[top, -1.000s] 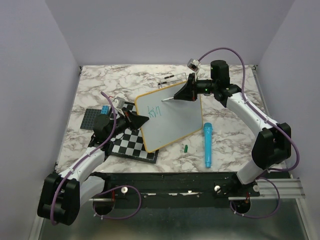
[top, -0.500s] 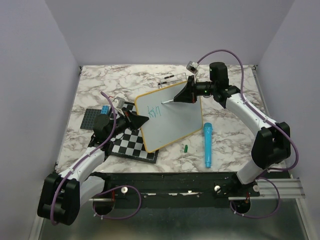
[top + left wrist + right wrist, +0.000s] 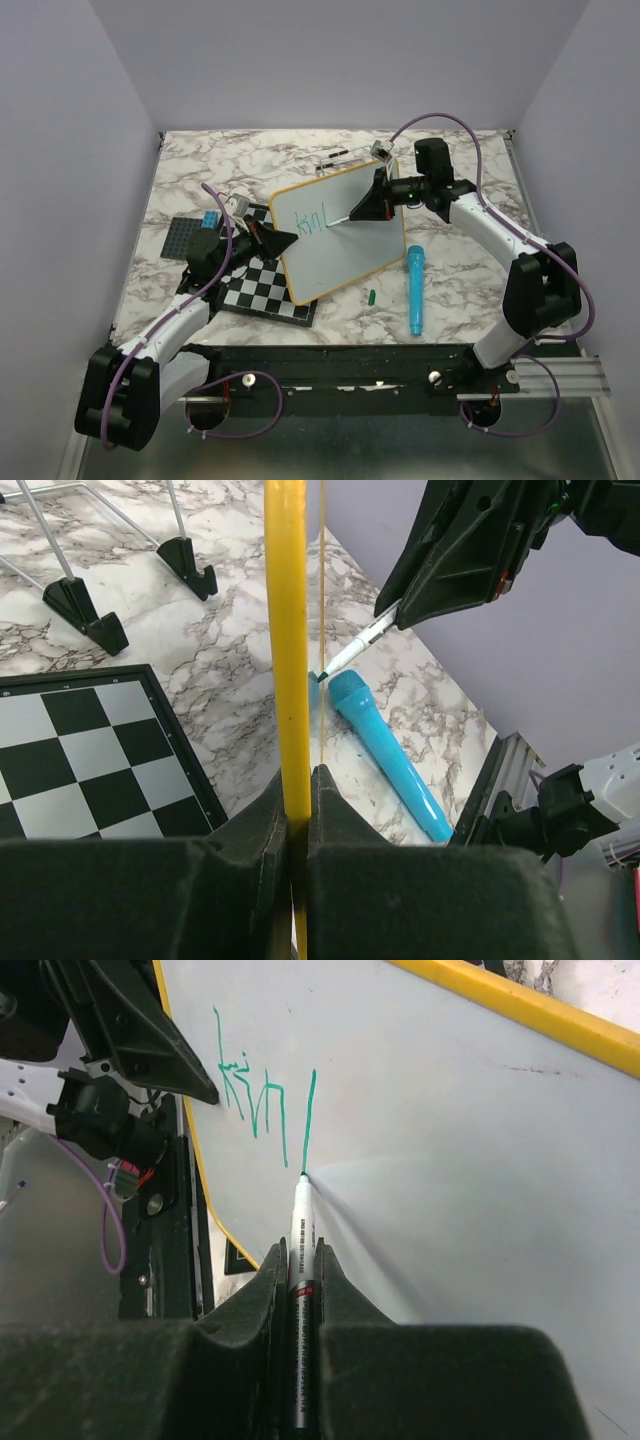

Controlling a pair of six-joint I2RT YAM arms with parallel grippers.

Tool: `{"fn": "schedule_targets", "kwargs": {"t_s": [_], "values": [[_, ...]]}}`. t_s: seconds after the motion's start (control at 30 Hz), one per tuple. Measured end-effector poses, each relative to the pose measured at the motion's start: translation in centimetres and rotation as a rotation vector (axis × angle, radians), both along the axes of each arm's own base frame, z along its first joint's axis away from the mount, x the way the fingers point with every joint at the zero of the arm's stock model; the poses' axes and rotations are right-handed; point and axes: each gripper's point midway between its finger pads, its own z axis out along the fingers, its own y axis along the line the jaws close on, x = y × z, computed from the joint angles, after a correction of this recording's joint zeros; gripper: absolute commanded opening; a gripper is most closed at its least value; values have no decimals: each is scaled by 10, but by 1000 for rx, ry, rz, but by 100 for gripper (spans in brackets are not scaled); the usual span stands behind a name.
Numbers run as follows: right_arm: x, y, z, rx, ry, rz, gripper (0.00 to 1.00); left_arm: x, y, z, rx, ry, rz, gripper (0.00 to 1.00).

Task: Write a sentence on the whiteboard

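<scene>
Whiteboard [image 3: 350, 240], tilted, desk [image 3: 200, 160] centre; yellow frame [image 3: 290, 680] was pinched in left hand [image 3: 298, 782]. Right hand [image 3: 299, 1250] held marker [image 3: 302, 1210], tip touching last stroke of green lettering [image 3: 250, 1100].

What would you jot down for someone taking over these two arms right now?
Left tool: shut on the yellow edge of the whiteboard, holding it up at a tilt.
Right tool: shut on the marker, its tip touching the whiteboard.
Done: green lettering reading "kin", plus one upright stroke that ends at the marker tip.
Left: the rest of the sentence.
</scene>
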Motion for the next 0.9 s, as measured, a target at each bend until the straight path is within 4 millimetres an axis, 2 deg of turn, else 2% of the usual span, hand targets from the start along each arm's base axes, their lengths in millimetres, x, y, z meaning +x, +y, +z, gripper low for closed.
{"fn": "schedule_targets", "kwargs": {"t_s": [0.2, 0.57, 0.9], "values": [[1, 1, 4, 6, 5, -5, 1, 0, 0, 0, 0, 0, -1, 0], [12, 5, 27, 42, -30, -27, 1, 0, 0, 0, 0, -1, -1, 0], [10, 10, 24, 47, -5, -7, 1, 0, 0, 0, -1, -1, -1, 0]]}}
